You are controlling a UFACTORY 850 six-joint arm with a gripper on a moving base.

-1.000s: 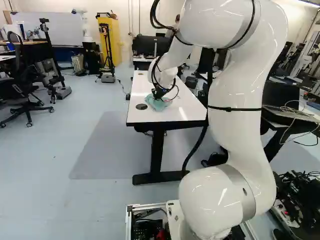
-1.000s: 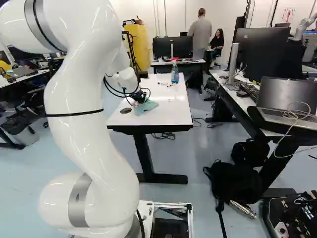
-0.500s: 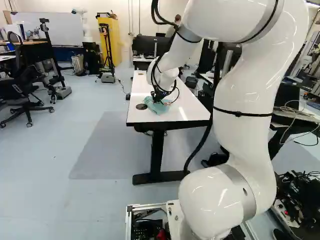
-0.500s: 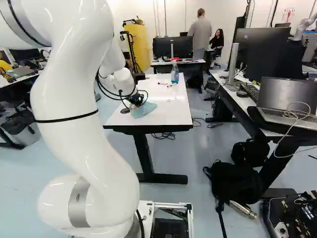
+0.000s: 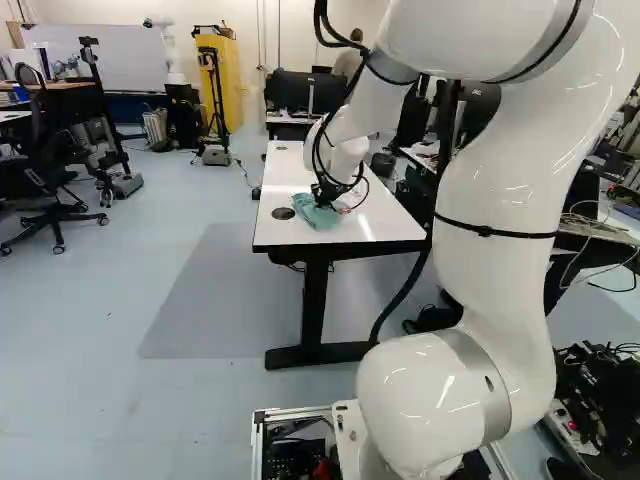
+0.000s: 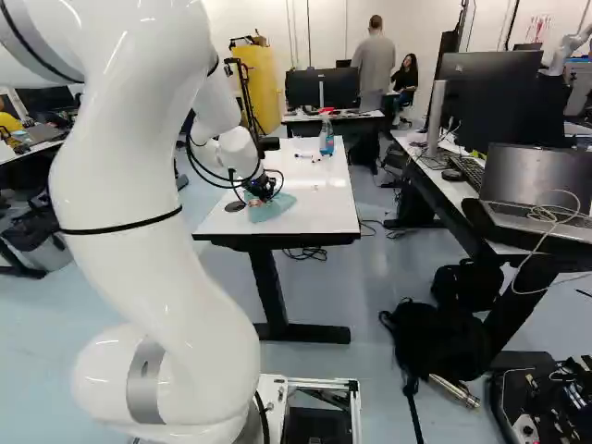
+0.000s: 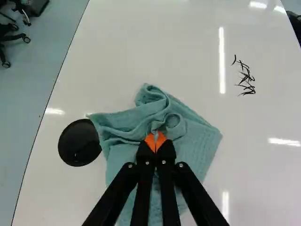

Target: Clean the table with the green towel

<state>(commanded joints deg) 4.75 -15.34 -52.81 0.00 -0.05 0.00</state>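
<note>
In the left base view my gripper (image 5: 324, 192) is down at the near part of the white table (image 5: 290, 238), at the green towel (image 5: 314, 214). The wrist view shows the gripper (image 7: 155, 142) with its orange tips together, pinching a fold of the towel (image 7: 193, 141). The rest of the cloth lies crumpled and spread on the tabletop around and under the fingers. Black scribbled marks (image 7: 245, 77) are on the white surface, apart from the towel, on the side away from the round black disc (image 7: 79, 142).
Farther along the table in the right base view stand a spray bottle (image 6: 326, 135) and pens (image 6: 310, 157). A desk with a laptop (image 6: 536, 199) is to the right, with a black backpack (image 6: 435, 347) on the floor. Another robot (image 6: 566, 51) stands far back.
The arm has swung a little rightward and toward the base in the left base view, its gripper low over the table. The towel has shifted slightly along with it. The base has stayed put.
</note>
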